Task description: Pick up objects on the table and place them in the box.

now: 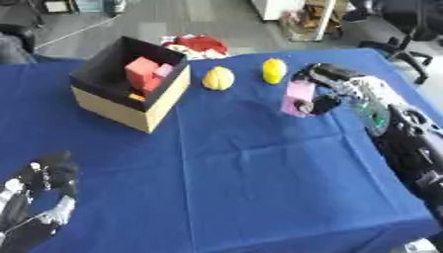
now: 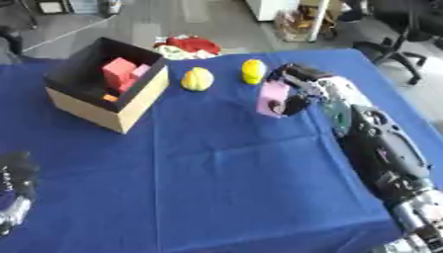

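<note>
**Pink block in your right hand, box well away**

You had the right hand (image 1: 333, 94) near the tabletop's far right corner, fingers curled round the pink block (image 1: 298, 95), which was held clear of the blue cloth (image 1: 259, 188). The box (image 1: 130, 94) stood near the far left edge, already holding red and pink pieces. The two yellow fruits (image 1: 218, 78) (image 1: 274, 70) lay just beside your path; a low carry could knock them. Only the left eye view showed most of your idle left hand (image 1: 39, 197), fingers relaxed.
</note>
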You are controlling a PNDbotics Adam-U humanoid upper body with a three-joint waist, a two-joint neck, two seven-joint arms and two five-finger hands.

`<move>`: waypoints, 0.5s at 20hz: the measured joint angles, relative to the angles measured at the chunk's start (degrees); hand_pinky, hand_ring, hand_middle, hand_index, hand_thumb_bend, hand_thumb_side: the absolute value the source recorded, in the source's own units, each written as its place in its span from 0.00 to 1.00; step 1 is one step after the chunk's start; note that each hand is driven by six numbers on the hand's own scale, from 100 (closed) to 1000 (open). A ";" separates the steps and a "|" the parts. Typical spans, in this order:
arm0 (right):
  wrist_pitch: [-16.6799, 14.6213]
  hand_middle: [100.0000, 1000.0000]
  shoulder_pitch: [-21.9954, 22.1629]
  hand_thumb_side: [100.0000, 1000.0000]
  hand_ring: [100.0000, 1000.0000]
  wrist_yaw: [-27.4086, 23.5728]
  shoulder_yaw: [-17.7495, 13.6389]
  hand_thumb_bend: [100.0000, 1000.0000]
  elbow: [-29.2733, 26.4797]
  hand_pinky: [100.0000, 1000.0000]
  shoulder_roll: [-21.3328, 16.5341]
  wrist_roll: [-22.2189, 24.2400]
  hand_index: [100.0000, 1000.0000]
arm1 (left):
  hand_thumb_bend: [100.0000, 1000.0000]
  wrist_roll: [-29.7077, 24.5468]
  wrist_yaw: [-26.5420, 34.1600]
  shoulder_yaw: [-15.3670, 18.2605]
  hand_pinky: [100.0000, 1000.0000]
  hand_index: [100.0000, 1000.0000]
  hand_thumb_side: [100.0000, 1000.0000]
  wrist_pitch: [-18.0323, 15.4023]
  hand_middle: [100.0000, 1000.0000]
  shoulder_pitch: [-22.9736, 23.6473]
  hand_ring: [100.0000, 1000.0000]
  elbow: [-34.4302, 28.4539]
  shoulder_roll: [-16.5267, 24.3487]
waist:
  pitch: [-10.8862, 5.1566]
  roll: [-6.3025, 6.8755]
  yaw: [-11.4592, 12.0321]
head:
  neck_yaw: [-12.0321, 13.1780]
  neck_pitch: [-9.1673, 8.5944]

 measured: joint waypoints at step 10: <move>-3.95 0.46 -19.72 0.00 0.51 -2.59 0.48 0.00 12.74 0.76 16.10 -4.41 0.75 | 0.00 -0.92 0.54 -0.96 0.71 0.85 0.08 -0.15 0.63 0.04 0.62 0.15 -0.72 | -0.45 1.44 3.13 | -1.68 0.00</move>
